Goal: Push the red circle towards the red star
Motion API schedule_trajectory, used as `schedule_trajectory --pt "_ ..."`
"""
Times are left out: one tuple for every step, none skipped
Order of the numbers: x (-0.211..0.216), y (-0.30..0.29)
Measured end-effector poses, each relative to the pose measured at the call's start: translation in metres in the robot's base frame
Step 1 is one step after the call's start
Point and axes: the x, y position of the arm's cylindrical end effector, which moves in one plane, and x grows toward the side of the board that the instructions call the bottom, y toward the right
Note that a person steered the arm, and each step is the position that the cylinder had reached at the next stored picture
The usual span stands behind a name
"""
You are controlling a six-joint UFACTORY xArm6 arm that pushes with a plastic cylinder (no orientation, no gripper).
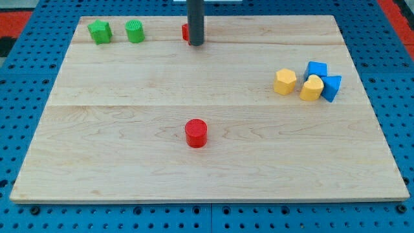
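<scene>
The red circle (196, 133) is a short red cylinder standing on the wooden board (129, 149), a little below the middle. The red star (185, 32) sits near the board's top edge, mostly hidden behind my rod, with only its left side showing. My tip (196, 44) rests on the board right beside the red star, at its lower right, far above the red circle and almost straight up from it in the view.
A green star (99, 31) and a green cylinder (134, 31) stand at the top left. At the right, a yellow hexagon (284, 81), a yellow block (311, 88) and two blue blocks (316, 70), (332, 87) sit clustered together.
</scene>
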Motion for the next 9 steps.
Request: schedule_trajectory --pt "-0.017 -0.001" --pt "0.045 -0.031" --pt "0.136 -0.027" --pt "0.159 0.005" --pt "0.192 0.055" --pt "0.243 0.071" --pt "0.289 0.056" --pt "0.282 0.019" --pt "0.260 -0.003"
